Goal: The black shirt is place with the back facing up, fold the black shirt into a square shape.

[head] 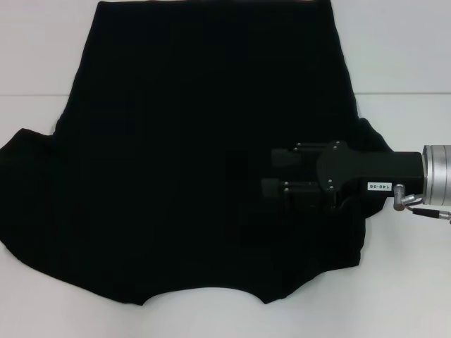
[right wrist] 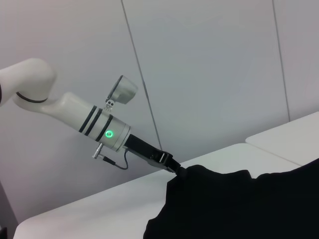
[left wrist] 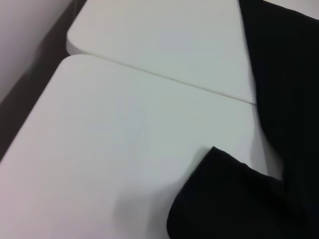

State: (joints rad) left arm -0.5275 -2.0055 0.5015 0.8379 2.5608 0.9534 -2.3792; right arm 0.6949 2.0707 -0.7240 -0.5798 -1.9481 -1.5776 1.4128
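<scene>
The black shirt (head: 197,155) lies spread flat on the white table (head: 402,49) and fills most of the head view. No lettering shows on it. My right gripper (head: 273,173) reaches in from the right and hovers over the shirt's right part, fingers (head: 283,157) apart and pointing left. My left arm is out of the head view. In the right wrist view my left gripper (right wrist: 175,168) meets the shirt's (right wrist: 239,204) far edge, its tips hidden by the cloth. The left wrist view shows a sleeve of the shirt (left wrist: 224,199) on the table (left wrist: 124,129).
The table is made of two white tops with a seam (left wrist: 174,79) between them. A grey panelled wall (right wrist: 209,74) stands behind. Bare table shows to the right of the shirt (head: 409,282) and at its left (head: 35,70).
</scene>
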